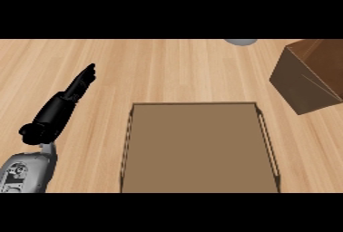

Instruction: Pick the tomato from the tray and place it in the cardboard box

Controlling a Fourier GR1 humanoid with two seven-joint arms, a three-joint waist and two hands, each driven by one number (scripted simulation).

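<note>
A brown tray [129, 136] lies at the middle bottom of the head view, and nothing shows on its flat floor. No tomato is in sight. The cardboard box [305, 86] stands at the upper right, partly cut off by the view's edge, its open top facing up. My left hand [64, 104] rests at the left, fingers straight and pointing up and away, well left of the tray and holding nothing. My right hand does not show.
A small grey round object [240, 41] peeks in at the top edge, left of the box. Bare wooden counter [167, 68] stretches between the tray and the far edge.
</note>
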